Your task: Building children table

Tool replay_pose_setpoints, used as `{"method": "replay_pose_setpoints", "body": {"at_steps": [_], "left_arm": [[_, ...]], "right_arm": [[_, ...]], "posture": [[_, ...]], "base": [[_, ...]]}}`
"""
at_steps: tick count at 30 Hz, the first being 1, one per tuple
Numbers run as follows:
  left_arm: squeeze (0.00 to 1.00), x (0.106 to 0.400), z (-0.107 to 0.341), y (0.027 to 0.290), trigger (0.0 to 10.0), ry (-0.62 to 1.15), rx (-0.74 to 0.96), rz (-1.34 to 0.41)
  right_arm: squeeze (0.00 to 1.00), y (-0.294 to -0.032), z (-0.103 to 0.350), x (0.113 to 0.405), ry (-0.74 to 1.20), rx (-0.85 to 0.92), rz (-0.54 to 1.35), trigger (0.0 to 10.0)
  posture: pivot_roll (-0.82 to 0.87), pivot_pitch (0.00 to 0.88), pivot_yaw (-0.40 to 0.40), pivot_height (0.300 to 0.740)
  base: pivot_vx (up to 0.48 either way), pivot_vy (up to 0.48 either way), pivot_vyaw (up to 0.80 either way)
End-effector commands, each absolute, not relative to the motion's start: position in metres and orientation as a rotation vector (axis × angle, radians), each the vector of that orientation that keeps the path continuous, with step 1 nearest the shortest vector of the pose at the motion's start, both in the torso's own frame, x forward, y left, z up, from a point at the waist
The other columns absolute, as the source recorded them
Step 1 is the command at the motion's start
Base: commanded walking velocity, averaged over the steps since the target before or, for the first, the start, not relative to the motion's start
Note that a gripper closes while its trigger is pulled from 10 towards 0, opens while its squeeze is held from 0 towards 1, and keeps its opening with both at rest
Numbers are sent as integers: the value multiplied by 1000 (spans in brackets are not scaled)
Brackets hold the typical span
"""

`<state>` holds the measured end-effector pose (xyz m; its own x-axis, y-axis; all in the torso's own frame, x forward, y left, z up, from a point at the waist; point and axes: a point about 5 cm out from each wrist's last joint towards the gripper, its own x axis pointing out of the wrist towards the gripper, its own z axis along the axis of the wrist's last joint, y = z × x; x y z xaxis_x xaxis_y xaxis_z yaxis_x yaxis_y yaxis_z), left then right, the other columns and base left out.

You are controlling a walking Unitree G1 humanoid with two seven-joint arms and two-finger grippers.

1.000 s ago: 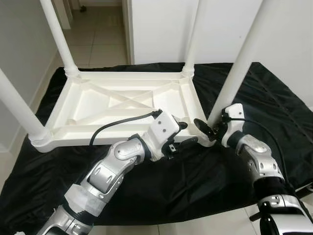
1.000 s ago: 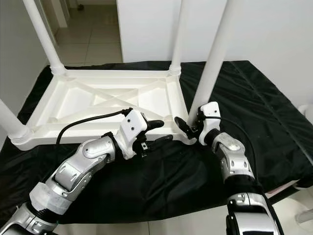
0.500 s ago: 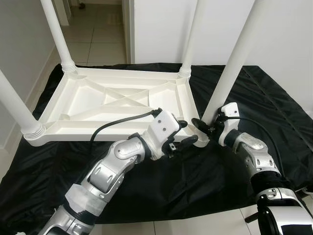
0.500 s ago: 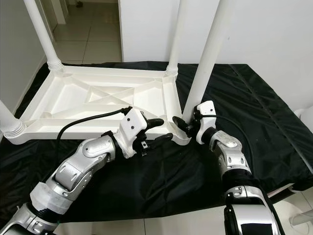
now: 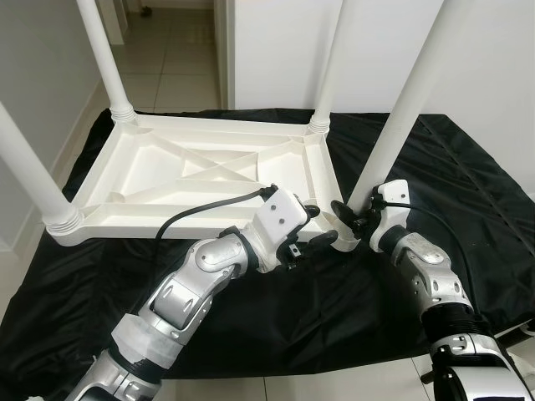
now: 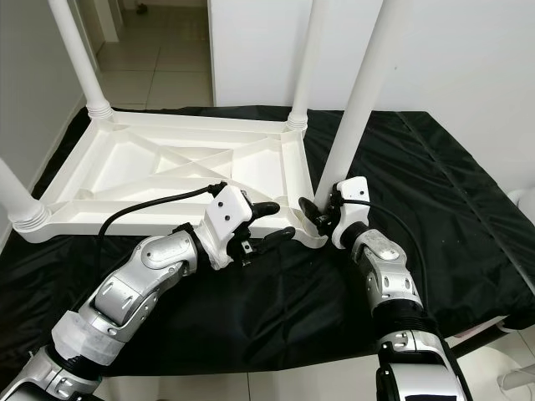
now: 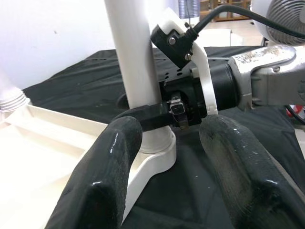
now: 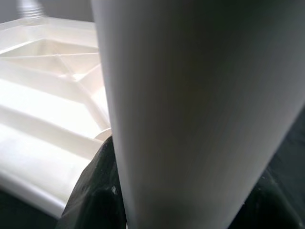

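- The white children's table lies upside down on a black sheet, its ribbed underside facing up and its legs rising out of the corners.
- The black sheet covers a low surface; beyond it I see tiled floor and a white wall.
- My right gripper is at the near right corner of the table, clenched around the base of the near right leg, just above the corner socket.
- In my right wrist view that leg stands close before the camera, with a black finger pressed against its side and the table's underside behind it.
- My left gripper sits just beside that same corner, at the table's near rim, released: its fingers are spread apart, holding nothing.
- In my left wrist view the two black fingers straddle the space before the leg's base, and my right gripper's finger wraps the leg beyond them.
- The other legs stand upright: far left leg, far right leg and near left leg.
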<state>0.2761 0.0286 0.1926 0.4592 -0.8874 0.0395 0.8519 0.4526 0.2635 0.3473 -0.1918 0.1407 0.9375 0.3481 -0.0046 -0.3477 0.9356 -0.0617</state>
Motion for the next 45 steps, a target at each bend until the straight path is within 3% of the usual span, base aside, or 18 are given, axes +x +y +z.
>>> {"method": "replay_pose_setpoints", "body": {"at_steps": [1,12,17,24,30,31,32,33,43,44,45], "left_arm": [[0,275,190,32,10000,-169,235,-1087],[0,280,188,31,10000,-177,243,-1056],[0,280,187,28,10000,-181,245,-1061],[0,280,186,28,10000,-178,243,-1061],[0,282,185,28,10000,-176,241,-1043],[0,282,185,29,10000,-177,240,-1037],[0,282,185,29,10000,-177,240,-1037],[0,283,185,30,10000,-179,238,-1026],[0,287,189,33,10000,-202,217,-965],[0,291,191,35,10000,-205,197,-935],[0,295,194,37,10000,-210,177,-900]], "right_arm": [[0,-200,130,344,46,-41,211,10000],[0,-187,119,322,35,71,-309,10000],[0,-175,118,314,18,93,-447,10000],[0,-167,122,313,5,122,-454,10000],[0,-179,128,309,-27,98,-454,10000],[863,-180,129,307,-36,107,-450,10000],[863,-180,129,307,-36,107,-450,10000],[1000,-176,131,305,-69,147,-386,10000],[1000,-175,133,301,-94,125,-375,10000],[553,-174,134,299,-96,119,-360,10000],[0,-174,134,297,-104,120,-343,10000]], "posture": [[15,0,-32,740],[-29,0,-9,740],[-40,0,-4,740],[-48,0,-5,740],[-49,0,-13,740],[-47,0,-14,740],[-47,0,-14,740],[-45,0,-15,740],[-43,0,-18,740],[-45,0,-19,740],[-46,0,-19,740]], "base": [[0,0,0],[0,0,0],[0,0,0],[0,0,0],[0,0,0],[0,0,0],[0,0,0],[0,0,0],[0,0,0],[0,0,0],[0,0,0]]}}
